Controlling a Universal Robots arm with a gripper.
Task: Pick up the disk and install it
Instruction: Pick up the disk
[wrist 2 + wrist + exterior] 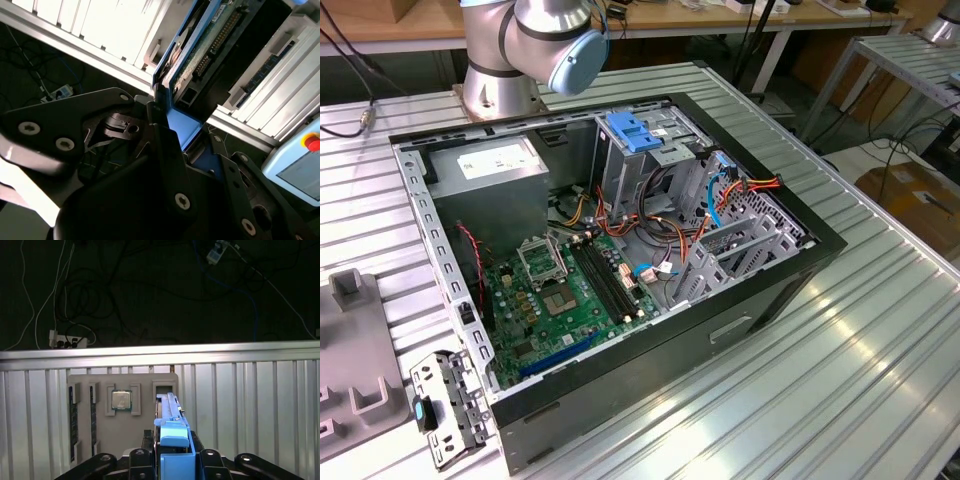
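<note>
1. Already the gripper is clamping the disk edge-on, near the grey tray.
2. Installing is remaining: the drive cage, at twelve o'clock inside the computer case, is waiting.

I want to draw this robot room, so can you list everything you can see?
table: one, silver, ribbed, underneath
computer case: one, black, open on the table
motherboard: one, green, inside the case
power-supply box: one, grey, inside the case
latch: one, blue, atop the drive cage
tray: one, grey, on the table, holding a chip
disk: one, blue-railed, in the pincer
arm: one, grey and light blue, beside the case
pincer: one, black, shut on the disk
</note>
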